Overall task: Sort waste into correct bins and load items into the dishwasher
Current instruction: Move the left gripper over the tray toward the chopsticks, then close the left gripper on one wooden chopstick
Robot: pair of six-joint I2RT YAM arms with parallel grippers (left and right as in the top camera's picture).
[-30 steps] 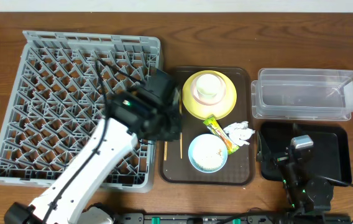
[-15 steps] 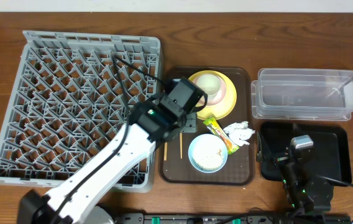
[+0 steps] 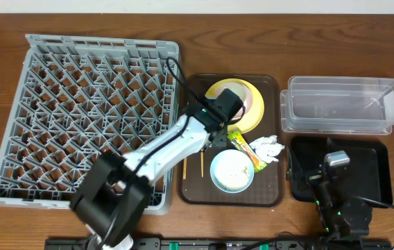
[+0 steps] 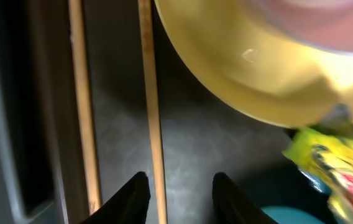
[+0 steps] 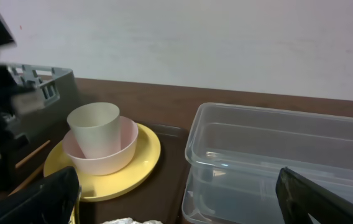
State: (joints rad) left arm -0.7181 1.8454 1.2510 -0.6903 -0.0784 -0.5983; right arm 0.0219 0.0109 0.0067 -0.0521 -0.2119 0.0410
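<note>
My left gripper (image 3: 213, 137) is open, low over the brown tray. In the left wrist view its fingertips (image 4: 179, 186) straddle one of two wooden chopsticks (image 4: 148, 93); the other (image 4: 80, 106) lies just left. The chopsticks (image 3: 201, 163) lie beside the white, blue-sided bowl (image 3: 232, 170) holding crumbs. The yellow plate (image 3: 251, 104) carries a pale pink bowl (image 5: 102, 158) with a cream cup (image 5: 96, 127) in it. The yellow-green wrapper (image 3: 243, 148) and white napkin (image 3: 266, 149) lie right of my left gripper. My right gripper (image 3: 334, 161) is open and empty above the black tray (image 3: 370, 173).
The grey dish rack (image 3: 79, 111) fills the left side of the table. The clear tub (image 3: 343, 104) stands at the back right, behind the black tray. The brown serving tray (image 3: 270, 194) sits in the middle, between the rack and the bins.
My left arm has moved slightly right over the brown tray and come down at the chopsticks. The right arm has not moved.
</note>
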